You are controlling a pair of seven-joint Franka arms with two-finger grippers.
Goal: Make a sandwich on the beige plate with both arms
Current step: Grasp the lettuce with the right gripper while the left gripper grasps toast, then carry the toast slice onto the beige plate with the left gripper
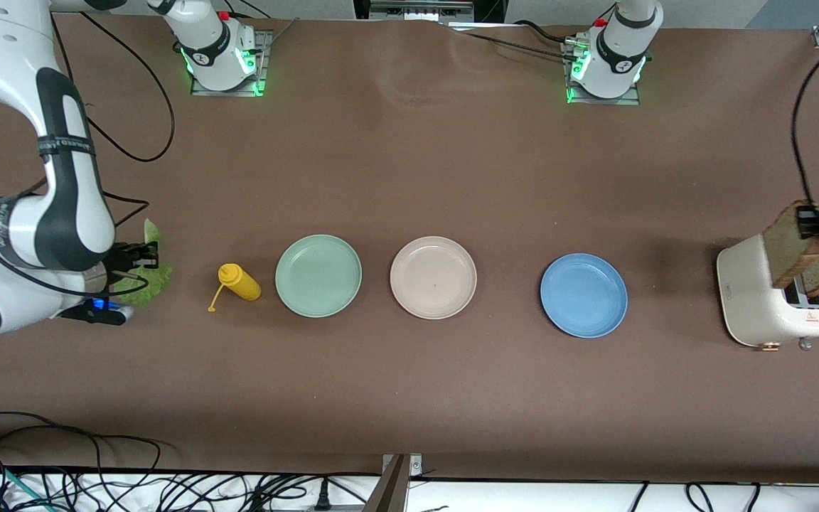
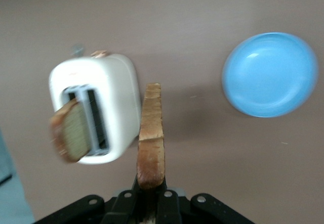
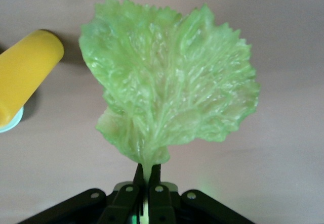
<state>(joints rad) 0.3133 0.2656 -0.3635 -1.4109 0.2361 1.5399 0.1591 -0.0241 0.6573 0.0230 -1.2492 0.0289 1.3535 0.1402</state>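
The beige plate (image 1: 433, 276) sits empty in the middle of the plate row, between the mint plate (image 1: 318, 275) and the blue plate (image 1: 584, 294), so both loads must travel inward to it. Your left gripper (image 2: 150, 199), clamped on a bread slice (image 2: 151, 135) held on edge above the toaster (image 1: 775, 302), has the blue plate to cross. Your right gripper (image 3: 147, 193) pinches the lettuce (image 3: 169, 82) by its stem at the opposite end, past the yellow bottle (image 1: 239, 281).

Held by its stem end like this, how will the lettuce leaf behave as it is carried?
The lettuce leaf fans out from the right pincer without drooping, so it looks fairly stiff and light. The pinch is only on its narrow stem, so it may swing or slip.
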